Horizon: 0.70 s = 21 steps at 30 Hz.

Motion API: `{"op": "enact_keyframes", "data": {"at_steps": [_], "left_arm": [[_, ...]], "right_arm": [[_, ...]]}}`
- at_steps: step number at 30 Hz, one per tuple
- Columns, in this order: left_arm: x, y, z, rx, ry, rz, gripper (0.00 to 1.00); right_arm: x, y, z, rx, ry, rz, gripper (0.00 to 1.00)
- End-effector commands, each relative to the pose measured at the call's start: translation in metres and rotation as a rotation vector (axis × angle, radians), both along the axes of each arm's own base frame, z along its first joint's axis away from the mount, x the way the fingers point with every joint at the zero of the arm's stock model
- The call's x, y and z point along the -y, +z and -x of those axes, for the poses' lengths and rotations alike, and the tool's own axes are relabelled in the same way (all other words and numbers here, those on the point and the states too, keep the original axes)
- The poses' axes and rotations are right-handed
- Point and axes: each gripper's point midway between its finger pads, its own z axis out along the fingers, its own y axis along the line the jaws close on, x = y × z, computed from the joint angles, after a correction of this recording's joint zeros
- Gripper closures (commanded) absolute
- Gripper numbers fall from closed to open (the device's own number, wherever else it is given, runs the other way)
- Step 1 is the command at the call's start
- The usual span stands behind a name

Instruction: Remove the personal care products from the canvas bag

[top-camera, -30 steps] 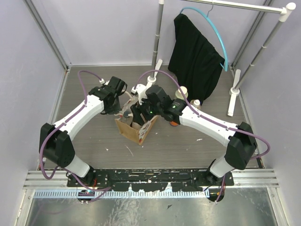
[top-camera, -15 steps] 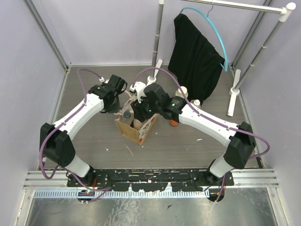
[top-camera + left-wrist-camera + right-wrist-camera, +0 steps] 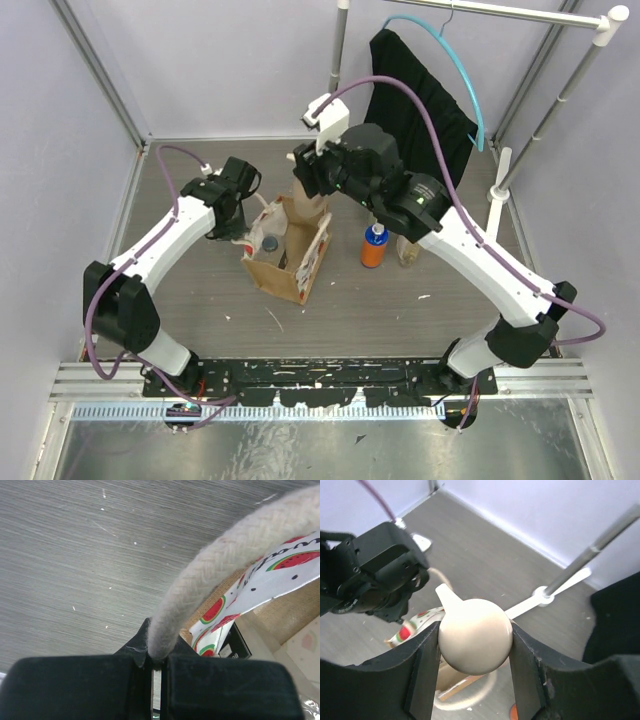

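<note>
The canvas bag (image 3: 300,262) stands open at the table's middle, its watermelon print (image 3: 260,575) facing left. My left gripper (image 3: 240,228) (image 3: 159,662) is shut on the cream rope handle (image 3: 225,555) at the bag's left side. Above the bag's far edge, my right gripper (image 3: 312,180) (image 3: 475,645) is shut on a beige bottle (image 3: 309,203) by its round cream cap (image 3: 475,642). To the right of the bag an orange bottle with a blue cap (image 3: 375,246) and a clear amber bottle (image 3: 408,250) stand on the table. A pale item (image 3: 267,238) shows inside the bag.
A black garment (image 3: 415,110) hangs on a blue hanger (image 3: 462,70) from the rack at the back right. The rack's white feet (image 3: 497,195) (image 3: 555,587) rest on the table behind the bottles. Lilac walls with metal rails close in three sides.
My right gripper closed on the beige bottle inside the bag and lifted it up and back, out of the bag. The left gripper kept hold of the rope handle.
</note>
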Motion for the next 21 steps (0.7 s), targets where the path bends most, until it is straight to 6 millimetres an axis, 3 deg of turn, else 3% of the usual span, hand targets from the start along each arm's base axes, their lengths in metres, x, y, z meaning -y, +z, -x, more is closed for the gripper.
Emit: {"op": "enact_keyframes", "data": {"at_steps": [1,7,21], "left_arm": [[-0.023,0.014,0.001,0.009,0.028,-0.041,1.00],[-0.035,0.022,0.002,0.041,0.048,-0.051,0.99],[-0.027,0.004,0.008,-0.001,0.037,-0.009,1.00]], "right_arm": [[0.045,0.106,-0.004,0.240,-0.170,-0.175,0.68],[0.049,0.091,-0.022,0.237,-0.255,-0.158,0.68],[0.069,0.036,-0.081,0.172,-0.359,-0.174,0.70]]}}
